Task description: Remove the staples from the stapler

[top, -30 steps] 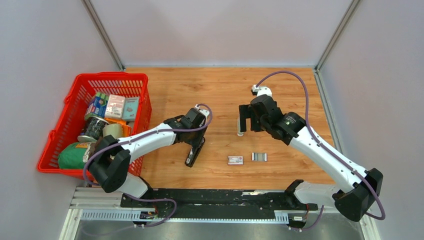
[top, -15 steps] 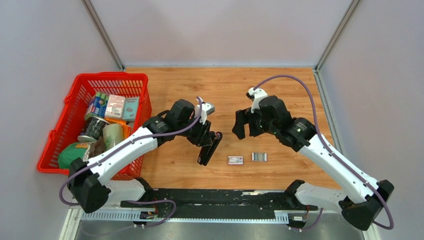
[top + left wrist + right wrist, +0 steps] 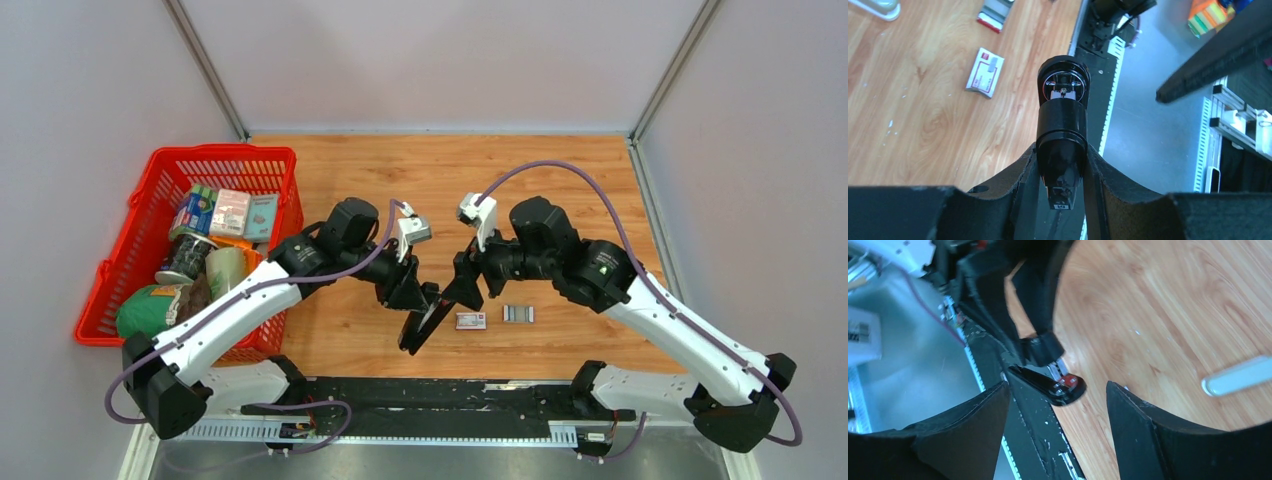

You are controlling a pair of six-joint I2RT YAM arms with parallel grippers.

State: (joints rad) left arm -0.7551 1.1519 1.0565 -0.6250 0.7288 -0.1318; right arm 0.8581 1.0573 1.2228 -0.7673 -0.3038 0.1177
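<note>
Since a second ago: left gripper [image 3: 412, 298] has carried the stapler [image 3: 422, 327] from left of centre toward the middle and the near edge. Right gripper [image 3: 466, 290] has swung left and down to meet it. The box [image 3: 471, 321] and the staples [image 3: 518, 313] haven't moved.

Top view: left gripper pinches the black stapler, which hangs tilted with its lower end toward the near edge, just left of the small red-and-white box. Right gripper sits just beside the stapler's upper end, jaws apart. Whether they touch it can't be told from here. The staples, a short grey strip set, lie flat on the wooden table [image 3: 560, 190] just right of the box, not touching it. A filled red basket [image 3: 225, 152] is at the table's left edge, well apart from all this.

Left wrist view: stapler is clamped between both fingers [image 3: 1015, 177] and points away from the camera. Its far end is round and glossy, with silver parts in the end face, and sits over the table's near edge. The box lies on the wood to its left. Staples inside the stapler: can't tell.

Right wrist view: fingers [image 3: 1143, 432] spread, nothing between them. The stapler's end shows through the gap, farther out, with a red and a silver part on it. The left gripper is clamped just above that end. A pale rounded bar [image 3: 1243, 376] lies on the wood at the right; can't tell what it is.
</note>
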